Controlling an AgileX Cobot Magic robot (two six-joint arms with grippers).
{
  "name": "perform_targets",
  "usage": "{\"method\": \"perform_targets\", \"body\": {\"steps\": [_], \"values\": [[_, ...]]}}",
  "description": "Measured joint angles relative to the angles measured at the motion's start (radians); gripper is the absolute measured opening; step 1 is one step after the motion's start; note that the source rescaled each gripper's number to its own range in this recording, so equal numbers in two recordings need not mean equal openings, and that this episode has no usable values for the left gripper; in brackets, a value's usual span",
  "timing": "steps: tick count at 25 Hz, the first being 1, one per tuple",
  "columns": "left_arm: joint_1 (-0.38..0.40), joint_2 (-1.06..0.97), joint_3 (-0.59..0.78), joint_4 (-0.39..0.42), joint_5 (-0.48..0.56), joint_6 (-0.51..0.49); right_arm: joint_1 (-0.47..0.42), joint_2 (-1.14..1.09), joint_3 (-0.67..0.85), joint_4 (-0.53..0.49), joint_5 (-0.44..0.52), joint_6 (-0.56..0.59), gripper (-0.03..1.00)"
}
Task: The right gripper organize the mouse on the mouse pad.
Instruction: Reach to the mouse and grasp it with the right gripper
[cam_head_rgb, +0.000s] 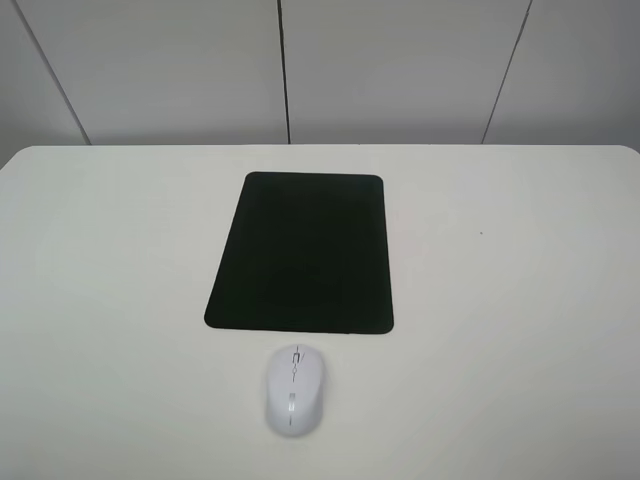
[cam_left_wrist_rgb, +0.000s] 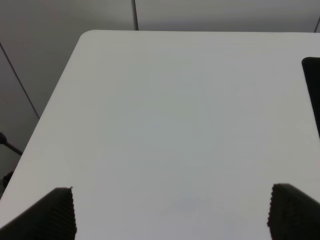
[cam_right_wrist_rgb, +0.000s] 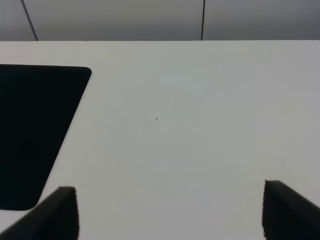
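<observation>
At the left, left gripper (cam_left_wrist_rgb: 169, 189): spread wide, clasping nothing, poised above the white table (cam_left_wrist_rgb: 165, 115) not far from a rounded corner of it, grey wall beyond

In the middle of the table, from the high camera, mouse pad (cam_head_rgb: 300, 252): flat, matte black, rounded corners, long sides running away from the camera, far edge short of the table's back edge

Just in front of the pad's near edge, mouse (cam_head_rgb: 292, 390): white, oval, with grey wheel and thin centre line, lying on the table and not on the pad, close to it yet parted from it by a narrow strip of white, wheel end toward the pad, roughly level with the pad's middle from side to side

At the right, right gripper (cam_right_wrist_rgb: 167, 186): dark fingers (cam_right_wrist_rgb: 60, 212) likewise far apart, nothing between them, poised over the table to the right of the pad, with one side and two rounded corners of the pad in its wrist view, and no sight of the mouse there
</observation>
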Motion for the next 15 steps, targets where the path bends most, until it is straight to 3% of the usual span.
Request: {"method": "perform_targets", "body": {"steps": [8,15], "values": [[0.000,0.000,0.000,0.000,0.000,0.000,0.000,0.020,0.000,0.003,0.002,0.004,0.92],[0.000,0.000,0.000,0.000,0.000,0.000,-0.018,0.436,-0.080,0.057,0.041,0.059,0.99]]}}
